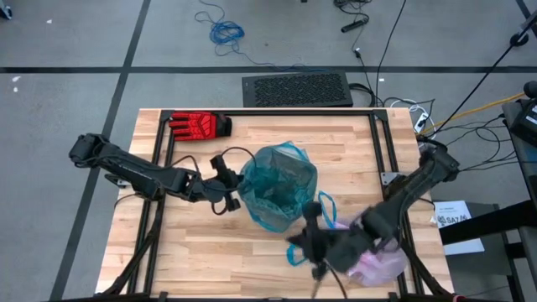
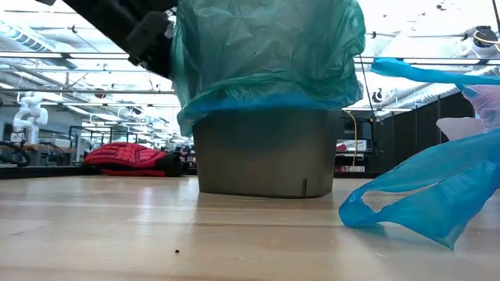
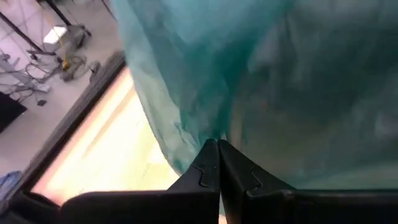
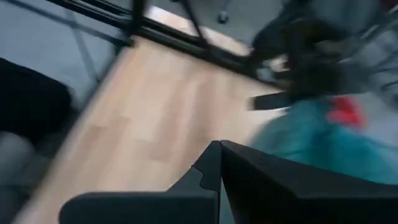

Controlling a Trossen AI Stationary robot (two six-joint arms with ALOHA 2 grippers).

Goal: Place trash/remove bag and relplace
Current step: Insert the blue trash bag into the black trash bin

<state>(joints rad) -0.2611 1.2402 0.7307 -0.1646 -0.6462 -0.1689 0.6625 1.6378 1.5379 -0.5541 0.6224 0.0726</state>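
Left end effector (image 1: 228, 191), fingers pressed together, pinches the teal-green liner (image 1: 277, 186) mid-frame; right end effector (image 1: 312, 243) is unreadable beside the limp, slippery pink-white bag (image 1: 375, 262), best gripped by its blue drawstring loops (image 2: 406, 204).

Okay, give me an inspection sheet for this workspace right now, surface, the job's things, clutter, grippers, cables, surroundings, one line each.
Surface: wooden table with a black frame around it.
Job's things: pale pink-white bag lies at the table's front right under the right arm, its blue drawstring loops spread on the wood. No paper trash seen.
Bin: grey bin at mid-table, lined with a teal-green bag.
Clutter: red glove at the table's back left.
Grippers: left gripper shut against the teal-green bag's side; right gripper shut, blurred, near the pale bag.
Cables: blue cable and black cables on the floor.
Surroundings: black grille on the floor behind the table; lab room beyond.
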